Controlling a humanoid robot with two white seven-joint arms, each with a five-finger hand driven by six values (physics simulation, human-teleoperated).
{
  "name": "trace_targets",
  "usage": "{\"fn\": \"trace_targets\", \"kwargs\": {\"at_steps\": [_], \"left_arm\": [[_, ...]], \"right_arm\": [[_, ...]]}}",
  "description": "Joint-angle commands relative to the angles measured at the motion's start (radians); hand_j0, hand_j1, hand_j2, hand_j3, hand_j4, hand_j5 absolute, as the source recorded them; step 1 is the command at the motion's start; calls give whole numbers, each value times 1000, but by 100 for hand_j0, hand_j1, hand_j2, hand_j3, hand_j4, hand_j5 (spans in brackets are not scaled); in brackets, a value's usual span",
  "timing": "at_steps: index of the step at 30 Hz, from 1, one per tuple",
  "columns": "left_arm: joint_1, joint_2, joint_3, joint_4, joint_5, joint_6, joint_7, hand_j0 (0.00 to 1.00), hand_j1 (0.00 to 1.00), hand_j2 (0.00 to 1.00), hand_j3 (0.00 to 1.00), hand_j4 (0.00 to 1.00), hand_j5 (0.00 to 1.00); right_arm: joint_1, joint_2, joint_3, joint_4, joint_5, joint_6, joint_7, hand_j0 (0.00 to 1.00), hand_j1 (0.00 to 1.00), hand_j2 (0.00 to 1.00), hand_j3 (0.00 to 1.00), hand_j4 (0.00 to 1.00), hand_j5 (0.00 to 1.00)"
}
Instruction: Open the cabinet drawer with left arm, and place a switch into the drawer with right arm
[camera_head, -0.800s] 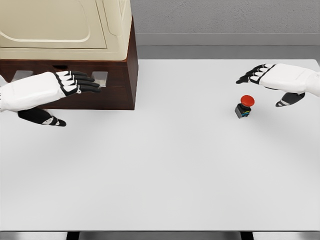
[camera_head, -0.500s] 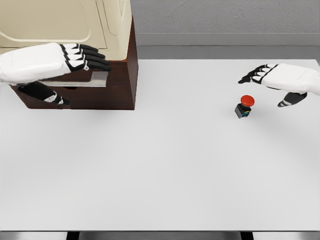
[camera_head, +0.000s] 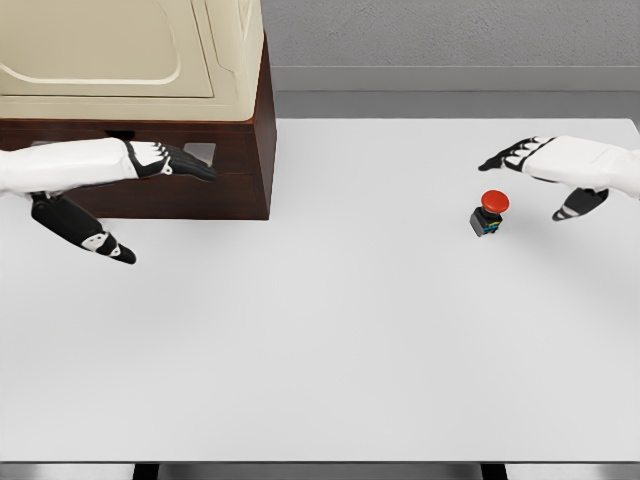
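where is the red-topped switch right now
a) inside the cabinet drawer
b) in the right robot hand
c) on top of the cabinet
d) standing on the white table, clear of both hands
d: the switch stands on the white table, with the right robot hand open above and to its right, not touching it, and the left robot hand far off at the cabinet.

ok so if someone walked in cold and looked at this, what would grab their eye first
Probably the red-capped switch, the one bright spot on the bare white table, standing right of the middle. Just beyond it the right hand hovers open, holding nothing. At far left the left hand reaches with its fingers at the dark brown drawer front of the cream-topped cabinet.
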Motion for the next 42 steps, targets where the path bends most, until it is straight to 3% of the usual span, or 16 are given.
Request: {"fn": "trace_targets", "kwargs": {"at_steps": [1, 10, 12, 20, 23, 30, 36, 38, 40, 42], "left_arm": [[0, 2, -1, 0, 18, 2, 0, 100, 100, 100, 100, 100, 100], [3, 3, -1, 2, 30, 2, 8, 100, 100, 100, 100, 100, 100], [2, 8, 33, -8, 64, 2, 28, 100, 100, 100, 100, 100, 100], [6, 9, 125, -8, 50, 2, 8, 100, 100, 100, 100, 100, 100], [8, 23, 125, -8, 45, 157, -52, 100, 100, 100, 100, 100, 100], [35, 13, 155, -8, 42, 355, -84, 100, 100, 100, 100, 100, 100], [41, 13, 183, -6, 56, 386, -92, 100, 100, 100, 100, 100, 100], [75, 14, 220, -8, 56, 386, -93, 100, 100, 100, 100, 100, 100], [150, 17, 301, -6, 54, 401, -93, 100, 100, 100, 100, 100, 100], [161, 16, 307, -6, 59, 421, -92, 100, 100, 100, 100, 100, 100]], "right_arm": [[0, 20, 1, 2, -2, 4, 0, 100, 100, 100, 100, 100, 100], [-3, 80, 10, 33, 6, 1, 0, 100, 100, 100, 100, 100, 100], [-5, 82, 19, 31, 6, 1, 0, 100, 100, 100, 100, 100, 100], [-6, 86, 61, 54, 6, 1, 0, 100, 100, 100, 100, 100, 100], [-8, 100, 62, 91, 6, 0, 0, 100, 100, 100, 100, 100, 100], [-29, 123, 62, 153, 35, 0, 0, 100, 100, 100, 100, 100, 100], [-34, 135, 72, 165, 35, 0, 0, 100, 100, 100, 100, 100, 100], [-35, 137, 75, 176, 35, -2, 0, 98, 98, 98, 98, 98, 98], [-35, 146, 78, 176, 36, -2, 0, 94, 94, 94, 94, 94, 94], [-35, 146, 78, 176, 36, -2, 0, 90, 90, 90, 90, 90, 90]]}}
